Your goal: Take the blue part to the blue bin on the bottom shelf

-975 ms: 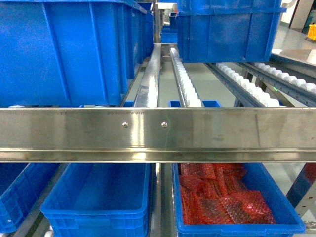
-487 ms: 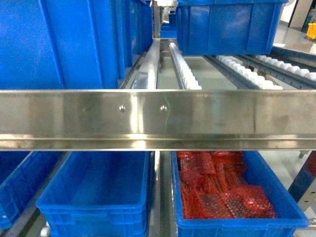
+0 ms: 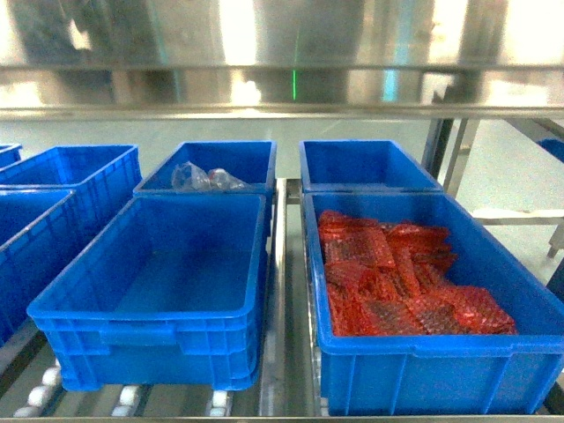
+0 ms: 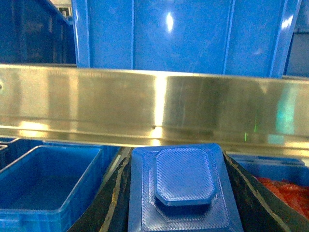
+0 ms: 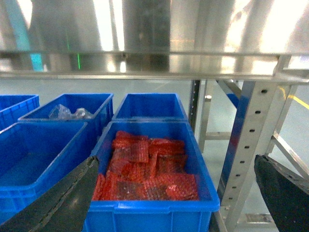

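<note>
Blue plastic filled most of the head view: on the bottom shelf point(image 3: 282, 291) stood an empty blue bin point(image 3: 159, 300) at front left, and just to its right, across a narrow steel divider, a bin of red bubble-wrap packets point(image 3: 397, 282). Behind the empty bin sat another blue bin holding crumpled clear plastic bags point(image 3: 207, 178), and behind the red-filled one a further bin point(image 3: 366, 166) whose contents could not be made out. More blue bins point(image 3: 53, 203) lined the left edge. White rollers point(image 3: 44, 392) showed under the front left bins. A brushed steel rail point(image 3: 282, 53) of the level above ran across the top of the view. Neither arm appeared in the head view.

From the left wrist camera, the left hand point(image 4: 178, 193) was clamped on the blue part point(image 4: 182, 188), a flat ribbed piece with a raised octagonal step, held between the two dark fingers point(image 4: 108, 198) that pressed its sides. The part was up in front of a steel rail point(image 4: 154, 104), with a large blue bin point(image 4: 183, 36) on the level above and the empty blue bin low at left.

From the right wrist camera, the right hand point(image 5: 178, 193) had its fingers point(image 5: 58, 198) spread wide apart with nothing between them, facing the red-filled bin and a perforated steel upright point(image 5: 246, 145) to the right of it.
</note>
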{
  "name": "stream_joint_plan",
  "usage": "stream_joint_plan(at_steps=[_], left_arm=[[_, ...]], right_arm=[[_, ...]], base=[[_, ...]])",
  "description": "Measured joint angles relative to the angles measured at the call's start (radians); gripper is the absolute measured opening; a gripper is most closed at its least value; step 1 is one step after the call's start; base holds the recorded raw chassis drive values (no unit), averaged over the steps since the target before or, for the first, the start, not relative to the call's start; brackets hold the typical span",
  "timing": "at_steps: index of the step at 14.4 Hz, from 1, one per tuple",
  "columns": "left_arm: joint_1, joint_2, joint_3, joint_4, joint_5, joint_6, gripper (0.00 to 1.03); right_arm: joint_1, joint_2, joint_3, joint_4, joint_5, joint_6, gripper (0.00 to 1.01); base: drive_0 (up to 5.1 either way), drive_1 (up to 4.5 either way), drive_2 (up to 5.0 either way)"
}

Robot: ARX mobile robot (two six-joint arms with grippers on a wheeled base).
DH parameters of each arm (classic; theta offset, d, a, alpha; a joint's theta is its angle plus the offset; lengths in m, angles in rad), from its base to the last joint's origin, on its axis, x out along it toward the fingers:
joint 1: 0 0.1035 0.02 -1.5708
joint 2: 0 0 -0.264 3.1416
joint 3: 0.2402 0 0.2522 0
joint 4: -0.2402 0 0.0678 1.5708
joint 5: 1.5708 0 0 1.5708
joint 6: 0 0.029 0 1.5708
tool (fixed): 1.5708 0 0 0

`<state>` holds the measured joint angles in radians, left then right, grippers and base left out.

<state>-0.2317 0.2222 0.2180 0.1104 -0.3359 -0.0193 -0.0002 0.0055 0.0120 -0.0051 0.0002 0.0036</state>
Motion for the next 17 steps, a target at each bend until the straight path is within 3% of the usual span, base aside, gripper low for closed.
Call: stream_joint_plan(at_steps=[17], left_arm=[[0.000,0.000,-0.002,-0.003,0.000,0.000,0.44]], right_arm=[[0.000,0.000,0.000,0.000,-0.001,-0.001,0.98]], base=[[0.0,0.00,0.0]])
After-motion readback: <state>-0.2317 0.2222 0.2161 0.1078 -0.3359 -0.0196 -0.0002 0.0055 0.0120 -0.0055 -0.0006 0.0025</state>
